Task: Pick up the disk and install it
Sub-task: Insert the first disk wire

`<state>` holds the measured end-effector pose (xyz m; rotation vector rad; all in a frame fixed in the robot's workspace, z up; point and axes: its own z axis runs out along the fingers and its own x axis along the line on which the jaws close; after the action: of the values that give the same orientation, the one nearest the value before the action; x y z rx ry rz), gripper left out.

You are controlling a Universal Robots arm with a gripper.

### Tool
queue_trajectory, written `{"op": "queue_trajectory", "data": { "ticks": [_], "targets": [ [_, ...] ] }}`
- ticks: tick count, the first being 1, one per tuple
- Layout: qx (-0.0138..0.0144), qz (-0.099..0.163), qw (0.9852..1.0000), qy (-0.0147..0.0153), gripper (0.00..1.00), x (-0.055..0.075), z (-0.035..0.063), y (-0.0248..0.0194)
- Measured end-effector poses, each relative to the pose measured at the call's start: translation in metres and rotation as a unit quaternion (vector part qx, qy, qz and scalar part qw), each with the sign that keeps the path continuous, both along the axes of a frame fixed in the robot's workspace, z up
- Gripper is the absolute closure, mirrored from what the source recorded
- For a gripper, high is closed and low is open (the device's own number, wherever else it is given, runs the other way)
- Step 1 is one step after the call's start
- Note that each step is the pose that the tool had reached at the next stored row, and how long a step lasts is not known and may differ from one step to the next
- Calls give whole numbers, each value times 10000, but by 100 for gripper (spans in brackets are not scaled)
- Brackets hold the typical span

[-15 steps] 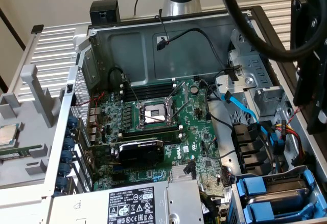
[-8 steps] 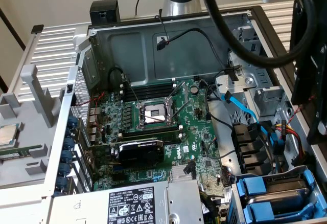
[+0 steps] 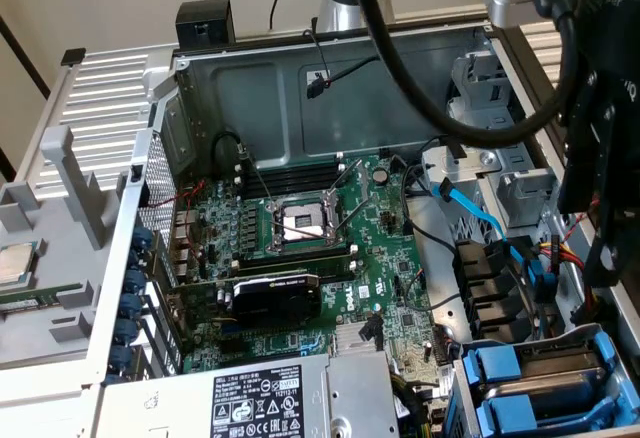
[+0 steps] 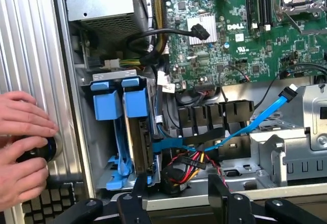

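Disk (image 4: 139, 142), edge-on in drive bay (image 4: 113, 73), just beside one parted jaw

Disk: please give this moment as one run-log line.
disk: in drive bay | gripper: open, empty, near disk | person's hands: at case edge

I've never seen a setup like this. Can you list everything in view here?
computer case: one, grey metal, lid off, middle of scene.
motherboard: one, green, inside the case.
power supply: one, grey with a black-white label, beside the motherboard.
disk: one, silver-grey in blue rails, in the drive cage next to the power supply.
data cable: one, light blue, across the drive bays.
loose chip: one, silver, on the grey tray at the exterior view's left.
person's hands: two, on the ribbed silver panel outside the case.
gripper: one, black, open, near the drive cage.
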<state>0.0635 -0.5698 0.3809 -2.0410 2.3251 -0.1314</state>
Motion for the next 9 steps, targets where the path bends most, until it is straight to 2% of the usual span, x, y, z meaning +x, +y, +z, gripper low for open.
{"op": "queue_trajectory", "data": {
  "ticks": [2,9],
  "targets": [
    [0,-21,10000,0,41,-3,-36,26],
    [0,-243,9997,0,41,-9,-163,57]
  ]
}}
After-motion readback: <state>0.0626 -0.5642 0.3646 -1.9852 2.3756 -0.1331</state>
